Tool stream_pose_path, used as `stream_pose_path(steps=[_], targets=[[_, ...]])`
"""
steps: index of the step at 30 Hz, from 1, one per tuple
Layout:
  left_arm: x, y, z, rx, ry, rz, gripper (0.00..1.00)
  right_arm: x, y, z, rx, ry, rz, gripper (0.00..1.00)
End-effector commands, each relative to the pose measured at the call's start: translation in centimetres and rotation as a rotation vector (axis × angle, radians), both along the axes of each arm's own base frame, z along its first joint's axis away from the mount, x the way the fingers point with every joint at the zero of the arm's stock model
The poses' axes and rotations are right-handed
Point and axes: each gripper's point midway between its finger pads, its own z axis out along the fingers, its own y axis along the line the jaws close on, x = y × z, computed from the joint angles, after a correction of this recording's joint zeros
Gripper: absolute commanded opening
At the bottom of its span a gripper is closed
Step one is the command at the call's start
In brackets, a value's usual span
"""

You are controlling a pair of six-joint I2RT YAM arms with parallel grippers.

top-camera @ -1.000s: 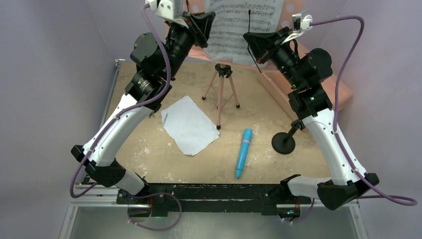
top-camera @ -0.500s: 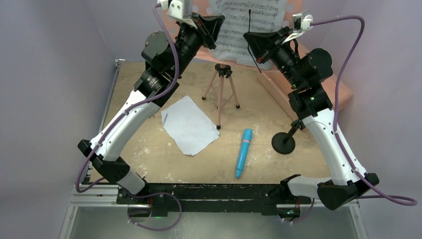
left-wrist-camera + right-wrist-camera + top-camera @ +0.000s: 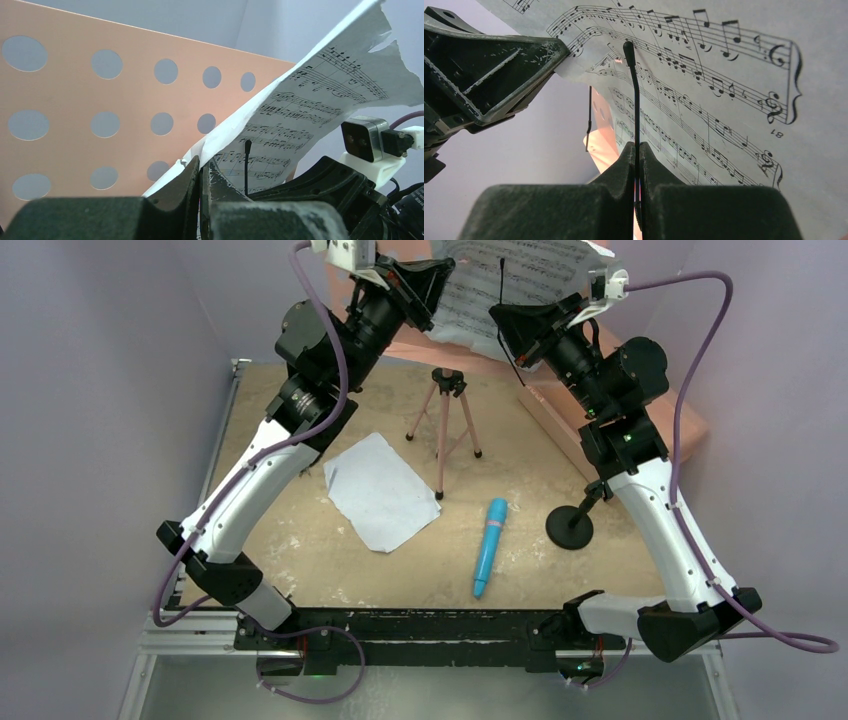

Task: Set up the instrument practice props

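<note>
Currently seating one sheet-music page (image 3: pixel 310 105) against the pink perforated stand desk (image 3: pixel 75 100), high at the far side above the tripod (image 3: pixel 445 425). Pinching the page's edge with the left tool (image 3: pixel 200 172), pressed together; clamping a thin black rod (image 3: pixel 636 100) in the right tool (image 3: pixel 636 147), likewise pressed shut. Next, probably: lay the page flat under that rod, let go gently, then fetch the second page (image 3: pixel 380 490) from the surface (image 3: pixel 290 550). Reading only printed staves and a small numeral, seemingly 18; finding no brand.
</note>
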Motion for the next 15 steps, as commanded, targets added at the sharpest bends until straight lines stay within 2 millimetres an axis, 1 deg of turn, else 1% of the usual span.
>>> stream_pose_path(steps=[1,7,15], targets=[[-0.8,0.5,1.4,-0.027,-0.02,-0.023,0.0,-3.8,-1.2,5.8,0.077,-0.166,0.021,0.0],[-0.6,0.7,0.9,-0.019,0.004,-0.009,0.0,-3.8,-1.2,5.9,0.08,-0.166,0.02,0.0],[0.0,1.1,0.4,-0.023,0.045,0.021,0.0,-4.1,-1.4,6.4,0.089,-0.18,0.022,0.0]])
